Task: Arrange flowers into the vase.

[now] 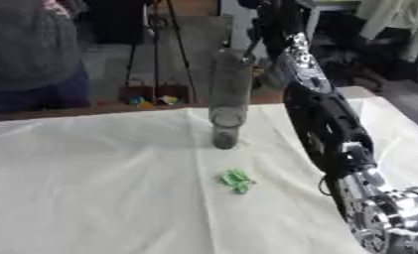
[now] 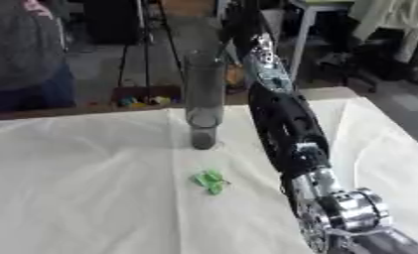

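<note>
Hand state I could not tell: my right arm (image 1: pixel 329 124) reached up past one tall clear vase (image 1: pixel 229 94) on the white cloth (image 1: pixel 99 188), its hand hidden at the top edge. One small green piece (image 1: pixel 236 180) lay just before the vase.

lab or studio, tripod legs (image 1: pixel 156 54), cloth-covered table (image 1: pixel 99 188)

A matt, creased white cloth (image 1: pixel 99 188) covers the table. The vase (image 1: pixel 230 94) looks like clear, smooth glass. The right arm (image 2: pixel 286 124) is glossy black with silver metal joints.
</note>
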Action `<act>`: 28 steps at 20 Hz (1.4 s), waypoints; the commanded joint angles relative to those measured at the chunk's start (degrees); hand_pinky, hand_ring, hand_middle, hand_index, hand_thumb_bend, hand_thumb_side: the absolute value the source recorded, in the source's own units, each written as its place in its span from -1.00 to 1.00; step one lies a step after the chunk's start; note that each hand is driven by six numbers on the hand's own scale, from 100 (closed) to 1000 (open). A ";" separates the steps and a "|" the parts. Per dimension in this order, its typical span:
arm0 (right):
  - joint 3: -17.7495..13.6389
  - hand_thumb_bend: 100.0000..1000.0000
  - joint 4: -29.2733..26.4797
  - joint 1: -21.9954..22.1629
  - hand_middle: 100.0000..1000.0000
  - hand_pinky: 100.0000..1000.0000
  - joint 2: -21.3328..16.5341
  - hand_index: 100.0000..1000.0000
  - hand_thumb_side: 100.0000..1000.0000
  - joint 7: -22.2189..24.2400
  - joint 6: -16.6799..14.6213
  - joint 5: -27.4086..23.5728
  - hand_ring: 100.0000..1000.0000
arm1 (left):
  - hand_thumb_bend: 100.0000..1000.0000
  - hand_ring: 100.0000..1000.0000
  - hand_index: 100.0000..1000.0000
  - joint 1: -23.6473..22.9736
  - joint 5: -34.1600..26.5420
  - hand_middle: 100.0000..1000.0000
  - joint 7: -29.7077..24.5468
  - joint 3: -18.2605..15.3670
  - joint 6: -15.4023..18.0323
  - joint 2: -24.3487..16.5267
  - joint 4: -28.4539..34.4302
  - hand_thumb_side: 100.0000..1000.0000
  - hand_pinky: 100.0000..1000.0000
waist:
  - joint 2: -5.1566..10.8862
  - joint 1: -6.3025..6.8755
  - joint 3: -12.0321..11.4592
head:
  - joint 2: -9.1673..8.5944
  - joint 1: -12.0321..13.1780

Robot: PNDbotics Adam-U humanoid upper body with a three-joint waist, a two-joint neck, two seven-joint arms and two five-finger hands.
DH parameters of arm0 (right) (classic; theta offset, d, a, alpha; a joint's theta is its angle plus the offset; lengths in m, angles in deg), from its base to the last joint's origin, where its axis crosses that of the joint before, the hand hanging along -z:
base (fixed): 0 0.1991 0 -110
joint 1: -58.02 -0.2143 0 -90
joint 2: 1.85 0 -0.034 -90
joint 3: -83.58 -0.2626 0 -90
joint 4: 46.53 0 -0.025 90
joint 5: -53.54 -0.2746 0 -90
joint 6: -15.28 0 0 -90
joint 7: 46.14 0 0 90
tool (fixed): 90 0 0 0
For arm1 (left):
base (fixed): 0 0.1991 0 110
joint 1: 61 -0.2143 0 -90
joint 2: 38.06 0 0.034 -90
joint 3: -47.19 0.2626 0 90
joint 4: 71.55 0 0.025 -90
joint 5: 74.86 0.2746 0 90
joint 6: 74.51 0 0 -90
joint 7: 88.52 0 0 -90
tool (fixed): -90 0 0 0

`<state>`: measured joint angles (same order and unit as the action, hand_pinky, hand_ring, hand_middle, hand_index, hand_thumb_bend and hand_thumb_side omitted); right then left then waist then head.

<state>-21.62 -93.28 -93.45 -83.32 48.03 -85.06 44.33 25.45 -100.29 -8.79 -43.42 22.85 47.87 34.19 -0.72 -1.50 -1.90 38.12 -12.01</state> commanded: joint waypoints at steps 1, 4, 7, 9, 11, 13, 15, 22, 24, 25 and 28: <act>-0.10 -1.00 -0.51 -1.20 -1.00 -1.00 -1.84 -1.00 1.00 -1.04 0.02 2.66 -1.00 | 0.21 -0.28 0.10 0.25 0.15 -0.53 -0.13 -0.34 0.17 -0.44 0.49 0.99 -0.01 | 0.43 0.14 -0.06 | -0.58 -0.17; -0.03 -1.00 -0.63 -1.24 -1.00 -1.00 -1.84 -0.92 1.00 -1.94 0.20 5.09 -1.00 | 0.21 -0.28 0.10 0.26 0.18 -0.53 -0.10 -0.37 0.18 -0.44 0.47 0.98 -0.01 | 0.43 0.13 -0.10 | -0.58 -0.16; -0.12 -1.00 -0.89 -1.26 -1.00 -1.00 -1.69 -0.84 1.00 -2.49 0.33 7.13 -0.89 | 0.21 -0.28 0.10 0.26 0.19 -0.53 -0.10 -0.37 0.17 -0.42 0.44 0.98 -0.01 | 0.44 0.12 -0.10 | -0.57 -0.20; -0.23 -1.00 -1.11 -1.24 -0.99 -1.00 -1.62 -0.82 1.00 -2.65 0.40 7.95 -0.78 | 0.21 -0.28 0.10 0.26 0.18 -0.53 -0.09 -0.38 0.18 -0.42 0.44 0.98 -0.01 | 0.45 0.13 -0.10 | -0.59 -0.20; -0.35 -1.00 -1.31 -1.20 -0.82 -1.00 -1.55 -0.78 1.00 -2.70 0.46 8.39 -0.62 | 0.21 -0.28 0.10 0.28 0.16 -0.53 -0.08 -0.40 0.20 -0.42 0.45 0.98 -0.01 | 0.46 0.15 -0.09 | -0.57 -0.19; -0.45 -1.00 -1.48 -1.17 -0.71 -0.90 -1.49 -0.74 1.00 -2.60 0.55 8.54 -0.54 | 0.21 -0.28 0.10 0.26 0.16 -0.53 -0.08 -0.39 0.20 -0.43 0.43 0.98 -0.01 | 0.46 0.16 -0.06 | -0.57 -0.20; -0.51 -1.00 -1.63 -1.13 -0.53 -0.68 -1.48 -0.68 1.00 -2.45 0.64 8.66 -0.40 | 0.21 -0.28 0.10 0.26 0.16 -0.53 -0.08 -0.39 0.20 -0.42 0.41 0.98 -0.01 | 0.47 0.17 -0.05 | -0.52 -0.19; -0.53 -1.00 -1.75 -1.18 -0.42 -0.55 -1.48 -0.63 1.00 -1.72 0.92 9.04 -0.32 | 0.21 -0.28 0.10 0.30 0.13 -0.53 -0.09 -0.41 0.22 -0.42 0.37 0.98 -0.01 | 0.53 0.18 -0.02 | -0.53 -0.15; -0.51 -1.00 -1.67 -1.23 -0.41 -0.55 -1.48 -0.63 1.00 -1.41 1.03 9.26 -0.32 | 0.21 -0.28 0.10 0.33 0.11 -0.53 -0.08 -0.41 0.20 -0.42 0.34 0.98 -0.01 | 0.54 0.17 -0.02 | -0.54 -0.17; -0.46 -1.00 -1.58 -1.25 -0.41 -0.55 -1.51 -0.63 1.00 -1.21 1.12 9.41 -0.32 | 0.21 -0.28 0.10 0.33 0.10 -0.53 -0.08 -0.42 0.20 -0.42 0.33 0.98 -0.01 | 0.55 0.16 -0.02 | -0.53 -0.16; -0.24 -1.00 -1.27 -1.36 -0.39 -0.54 -1.59 -0.61 1.00 -0.28 1.36 9.90 -0.30 | 0.21 -0.28 0.10 0.34 0.09 -0.53 -0.08 -0.42 0.20 -0.44 0.32 0.98 -0.01 | 0.56 0.13 -0.05 | -0.50 -0.18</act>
<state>-21.94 -93.50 -93.45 -83.35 47.28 -83.66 53.79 25.45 -100.28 -8.79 -43.42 22.85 48.23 33.88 -0.73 -1.51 -1.98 38.12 -12.16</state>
